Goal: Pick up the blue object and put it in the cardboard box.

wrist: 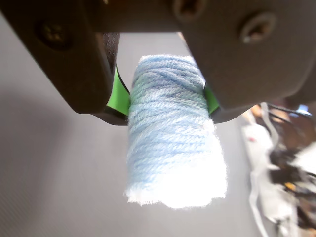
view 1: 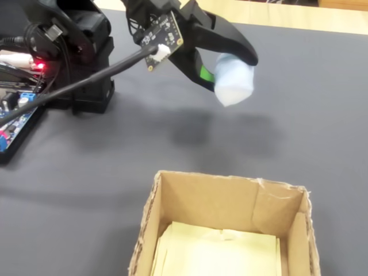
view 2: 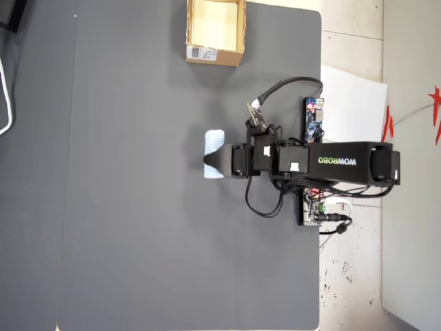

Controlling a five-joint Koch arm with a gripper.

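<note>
Half the job looks done, as I judge it: the pick is made, the drop is not.

Wrist view: the gripper (wrist: 167,101) is clamped on the blue object (wrist: 170,143), a jaw pressing each side of its upper part with green pads showing at the contact. The fuzzy block hangs down below the jaws, clear of the dark mat (wrist: 54,173) beneath.

Fixed view: the block (view 1: 234,80) is held in the air above the mat, its shadow lying on the surface below and apart from it. The cardboard box (view 1: 150,214) sits at the near edge of this view, open side up, with a pale yellowish lining and nothing blue inside. Arm and box are well apart.

Overhead view: the box (view 2: 214,54) stands at the top edge of the mat (view 2: 138,207), barcode label facing the middle. The gripper (view 2: 213,159) holds the block (view 2: 214,138) near the mat's centre, well short of the box.

What is left, by my reading: carry the block over the box opening and release it.
</note>
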